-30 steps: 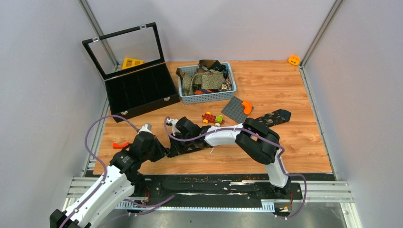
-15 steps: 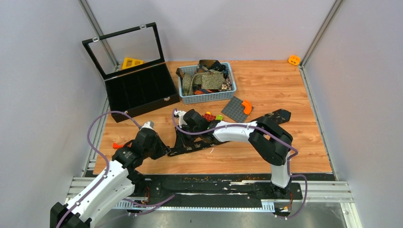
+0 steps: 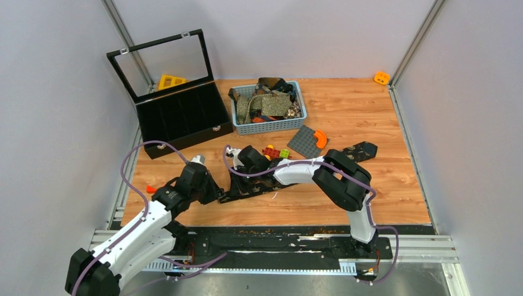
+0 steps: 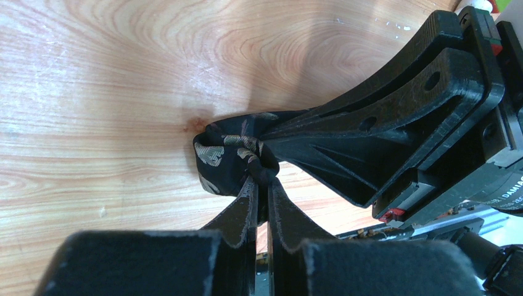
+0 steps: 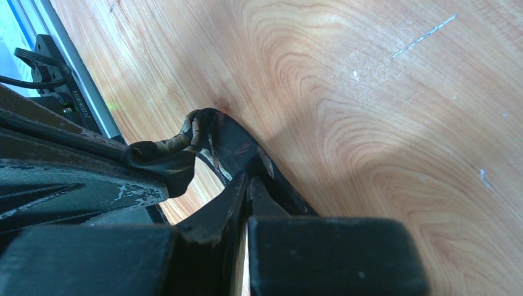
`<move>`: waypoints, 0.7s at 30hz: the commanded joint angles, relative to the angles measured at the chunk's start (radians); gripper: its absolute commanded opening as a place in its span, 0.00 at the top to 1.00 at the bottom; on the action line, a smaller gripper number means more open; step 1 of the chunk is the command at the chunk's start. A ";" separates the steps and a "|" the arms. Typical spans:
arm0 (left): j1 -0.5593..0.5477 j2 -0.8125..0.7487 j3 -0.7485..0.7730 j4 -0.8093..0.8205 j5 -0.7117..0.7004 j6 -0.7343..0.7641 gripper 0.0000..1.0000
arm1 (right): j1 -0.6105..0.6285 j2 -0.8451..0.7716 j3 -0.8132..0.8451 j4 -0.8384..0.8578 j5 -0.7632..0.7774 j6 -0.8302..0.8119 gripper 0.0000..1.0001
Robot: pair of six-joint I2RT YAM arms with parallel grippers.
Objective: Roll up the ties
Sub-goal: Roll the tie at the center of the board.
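A black tie (image 3: 354,150) with a pale floral print lies across the wooden table from the right toward the near left. Its narrow end is bunched near the two grippers (image 4: 225,151) (image 5: 216,139). My left gripper (image 3: 213,192) (image 4: 262,176) is shut on that bunched end. My right gripper (image 3: 237,179) (image 5: 248,179) is shut on the same tie just beside it, fingers nearly touching the left one. More ties, olive and brown, are heaped in the blue basket (image 3: 237,126).
An open black box (image 3: 185,120) with a glass lid stands at the back left. A grey studded plate (image 3: 305,143), an orange piece (image 3: 321,138) and toy bricks (image 3: 275,153) lie behind the right arm. A small orange piece (image 3: 150,189) lies left of the left gripper.
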 commanded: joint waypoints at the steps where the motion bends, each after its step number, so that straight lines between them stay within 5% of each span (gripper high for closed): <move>1: -0.003 0.033 0.020 0.085 0.025 0.009 1.00 | 0.004 0.004 -0.014 0.031 -0.009 0.002 0.98; 21: -0.003 0.101 -0.069 0.264 0.074 0.022 1.00 | -0.008 -0.223 -0.038 -0.101 0.069 -0.034 0.94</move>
